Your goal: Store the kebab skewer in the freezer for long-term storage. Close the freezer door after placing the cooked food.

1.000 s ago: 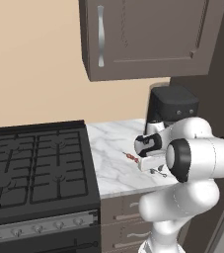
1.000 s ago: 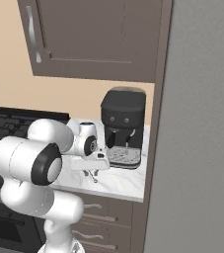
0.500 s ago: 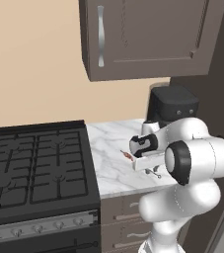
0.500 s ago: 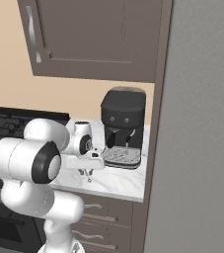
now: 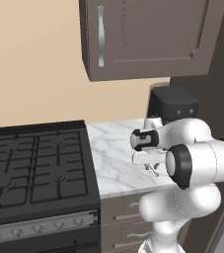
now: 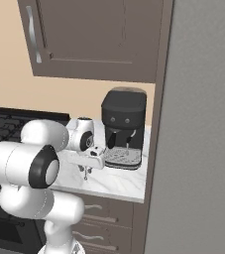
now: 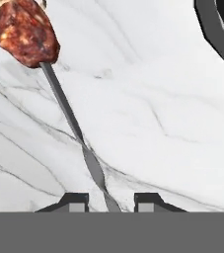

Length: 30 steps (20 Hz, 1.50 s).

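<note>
The kebab skewer (image 7: pixel 74 123) is held in my gripper above the white marble counter (image 7: pixel 158 108), with a reddish-brown meat chunk (image 7: pixel 24 32) at the far end of its thin metal stick. My gripper (image 7: pixel 113 201) points down at the counter with a finger on each side of the stick's near end. A small gap shows on both sides, but the jaws are closed on it as far as it lets them. In the base views the gripper (image 5: pixel 153 170) (image 6: pixel 85 173) hangs just above the counter in front of the coffee machine. The freezer (image 6: pixel 198 124) is the tall grey panel at the right, its door shut.
A black coffee machine (image 5: pixel 172 104) (image 6: pixel 125 126) stands at the back of the counter (image 5: pixel 113 158), close to the hand. A black gas stove (image 5: pixel 34 163) lies to the left. Brown wall cabinets (image 5: pixel 148 34) hang overhead. Drawers (image 6: pixel 109 213) sit below the counter.
The hand has shifted a little to the left with the skewer, and the fingers have kept their spacing around its stick.
</note>
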Available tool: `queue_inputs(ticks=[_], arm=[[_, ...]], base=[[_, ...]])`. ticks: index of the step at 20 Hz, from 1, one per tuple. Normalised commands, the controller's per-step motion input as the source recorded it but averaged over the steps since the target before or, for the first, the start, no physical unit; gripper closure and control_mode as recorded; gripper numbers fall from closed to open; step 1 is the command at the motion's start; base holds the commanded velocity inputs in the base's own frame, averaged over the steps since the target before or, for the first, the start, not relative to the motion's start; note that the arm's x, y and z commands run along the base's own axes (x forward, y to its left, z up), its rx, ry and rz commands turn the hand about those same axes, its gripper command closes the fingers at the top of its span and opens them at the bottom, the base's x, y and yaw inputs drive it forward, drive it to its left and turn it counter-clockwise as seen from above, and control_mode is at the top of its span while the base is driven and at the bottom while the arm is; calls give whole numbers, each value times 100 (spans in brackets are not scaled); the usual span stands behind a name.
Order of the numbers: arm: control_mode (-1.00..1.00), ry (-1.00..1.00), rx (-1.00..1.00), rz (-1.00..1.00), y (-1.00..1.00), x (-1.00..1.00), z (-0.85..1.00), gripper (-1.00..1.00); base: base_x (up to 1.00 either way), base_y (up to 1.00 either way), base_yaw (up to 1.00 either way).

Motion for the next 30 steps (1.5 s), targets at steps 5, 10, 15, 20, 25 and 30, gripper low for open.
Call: queue_inputs(ticks=[5,10,15,20,25,30], arm=[[-100,0,0,-25,16,0,36,100],[-100,0,-6,-23,22,0,32,100],[-100,5,-10,-15,10,0,46,100],[-100,2,-7,-7,1,-3,54,100],[-100,0,-2,-1,2,-20,46,100],[-100,0,0,0,8,-32,37,100]], base=[[0,0,0],[0,0,0],[0,0,0],[0,0,0],[0,0,0],[0,0,0]])
